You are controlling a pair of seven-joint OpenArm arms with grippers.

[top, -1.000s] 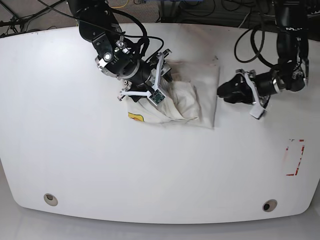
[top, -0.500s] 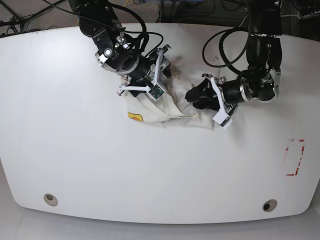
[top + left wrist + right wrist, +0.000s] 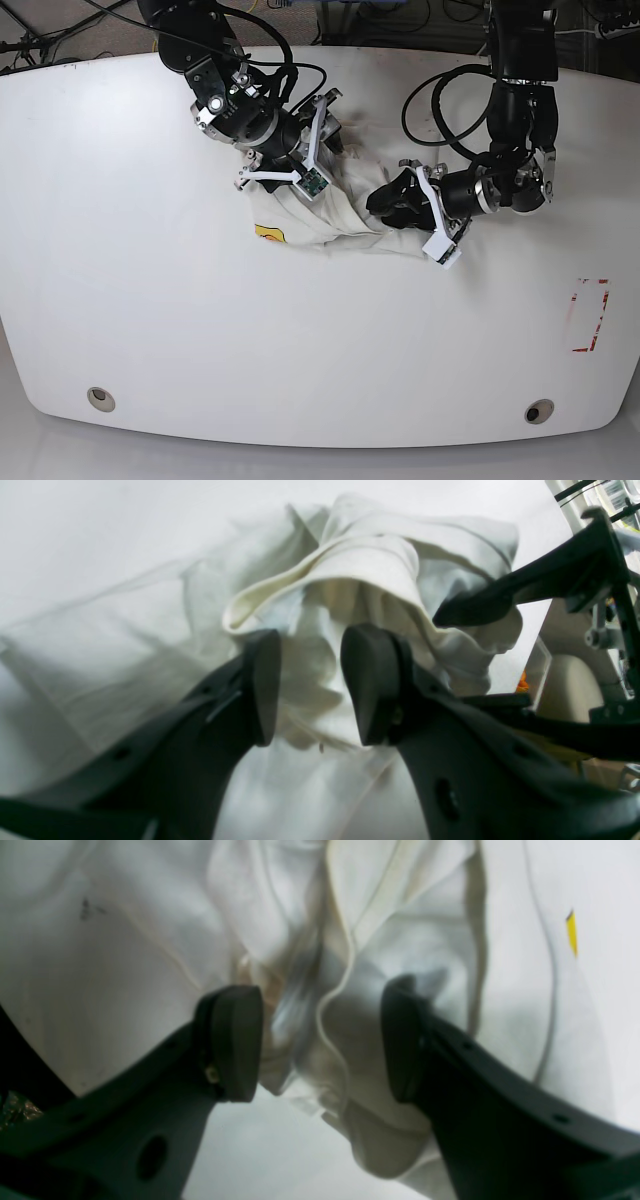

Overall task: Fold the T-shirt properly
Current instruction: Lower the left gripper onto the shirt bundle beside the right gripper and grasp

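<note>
Both black grippers, the left gripper (image 3: 310, 685) and the right gripper (image 3: 320, 1040), are standing parted around rumpled folds without clamping, while the wrinkled cream cotton T-shirt (image 3: 340, 215), bunched with a yellow patch showing, is lying upper-centre on the white table (image 3: 150, 300).

The white table (image 3: 150, 300) lies bare across its whole near half and its far-left side, so a gripper can pass freely there. Around the bunched T-shirt (image 3: 340, 215) at the table's far middle, room is tight: the right gripper (image 3: 300, 160) crowds it from the far-left side, the left gripper (image 3: 390, 205) from the right. Cables (image 3: 440, 100) loop above the table behind the left arm. A red-marked patch (image 3: 588, 315) sits well apart, near the right edge.
</note>
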